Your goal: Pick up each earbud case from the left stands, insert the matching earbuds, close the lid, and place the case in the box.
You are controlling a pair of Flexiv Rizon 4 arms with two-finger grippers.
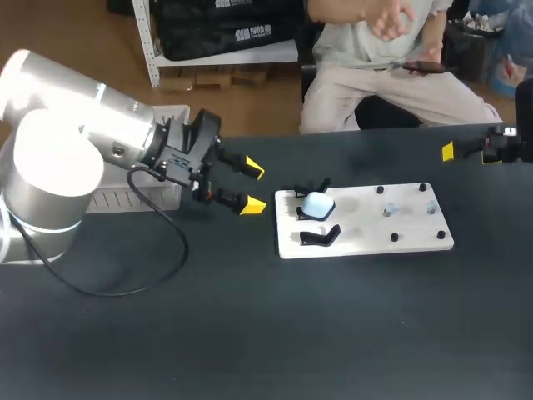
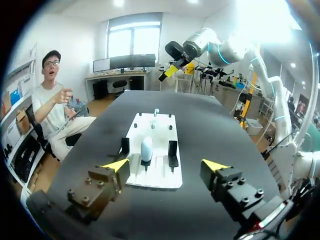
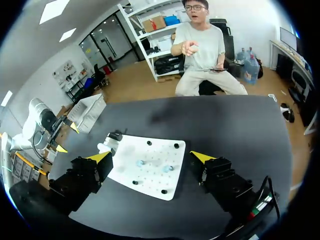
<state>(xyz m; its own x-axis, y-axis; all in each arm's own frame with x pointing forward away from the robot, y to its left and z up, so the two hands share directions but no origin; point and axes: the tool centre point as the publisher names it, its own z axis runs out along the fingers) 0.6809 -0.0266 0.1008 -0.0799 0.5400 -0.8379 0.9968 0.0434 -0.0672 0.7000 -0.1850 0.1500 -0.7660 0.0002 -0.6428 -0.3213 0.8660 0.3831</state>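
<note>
Our left gripper (image 1: 253,187) hangs over the black table (image 1: 250,333) at the centre-left of the head view, its yellow-tipped fingers spread wide apart with nothing between them. Just to its right lies a flat white perforated board (image 1: 366,242). At the board's left end stand three black plastic stands (image 1: 319,237) in a row. The rounded pale blue-white earbud case (image 1: 317,204) sits on the middle stand, lid shut, and the other two stands are bare. In the left wrist view the case (image 2: 146,150) lies ahead of the open fingers, roughly in line with the gap between them.

On the board's right half, among short black pegs (image 1: 395,237), rest two small pale earbuds (image 1: 387,210), too small to make out in detail.

Our right gripper (image 3: 150,156) is at the far right edge of the head view, well apart from the board, its fingers also wide apart and holding nothing.

A white slotted plastic box (image 1: 125,198) stands at the left of the frame, partly hidden behind our left arm.
</note>
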